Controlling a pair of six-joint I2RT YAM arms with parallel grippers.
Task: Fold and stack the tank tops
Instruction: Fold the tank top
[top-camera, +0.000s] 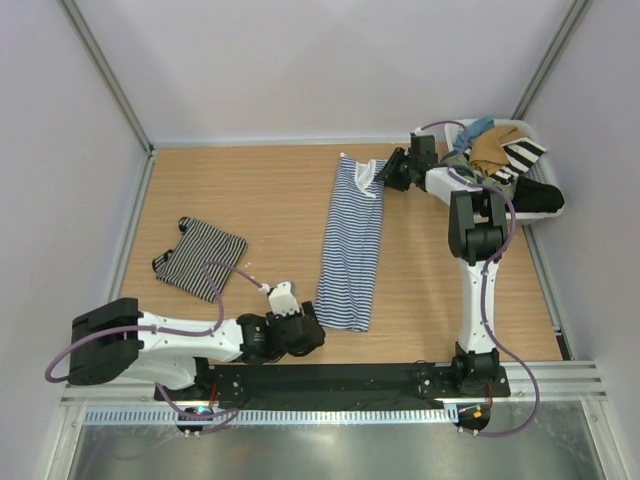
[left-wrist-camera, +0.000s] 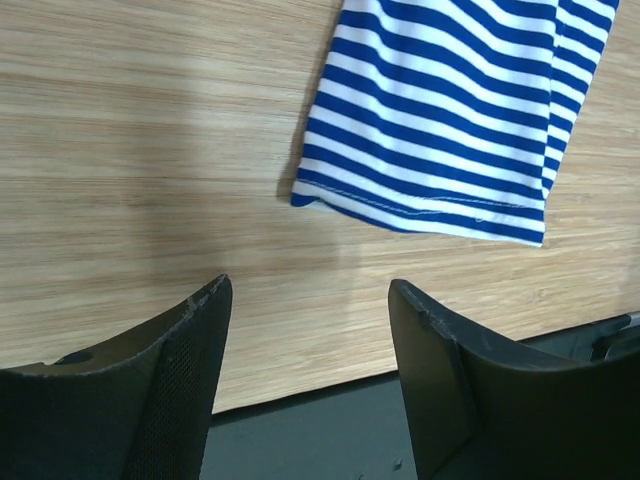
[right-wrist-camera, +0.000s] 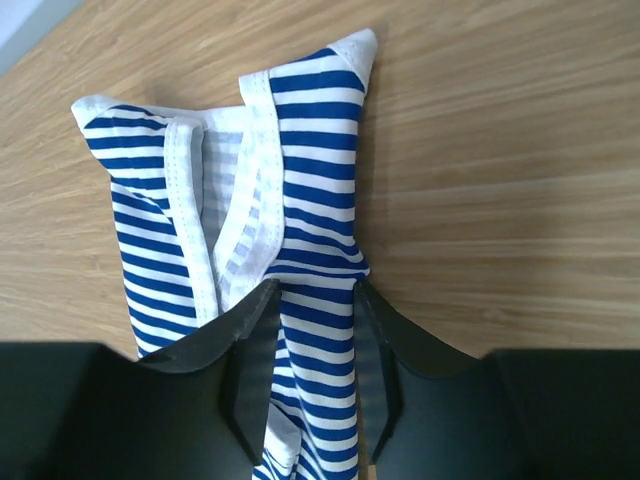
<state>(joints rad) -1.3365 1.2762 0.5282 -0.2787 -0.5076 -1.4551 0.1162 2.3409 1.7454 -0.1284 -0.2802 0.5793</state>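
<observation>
The blue-and-white tank top (top-camera: 352, 250) lies as a long narrow strip down the middle of the table, with its white-trimmed neckline at the far end. My right gripper (top-camera: 386, 178) is at that end. In the right wrist view the gripper (right-wrist-camera: 318, 290) is partly open around a shoulder strip of the top (right-wrist-camera: 310, 130). My left gripper (top-camera: 312, 334) is open and empty just short of the top's near hem (left-wrist-camera: 430, 150), with bare wood between its fingers (left-wrist-camera: 190, 350). The fine black-and-white tank top (top-camera: 200, 258) lies folded at the left.
A white basket (top-camera: 545, 135) at the far right corner holds tan, teal, black and bold-striped clothes. The black base rail (left-wrist-camera: 350, 430) runs along the near table edge under my left gripper. Grey walls close in the left, far and right sides.
</observation>
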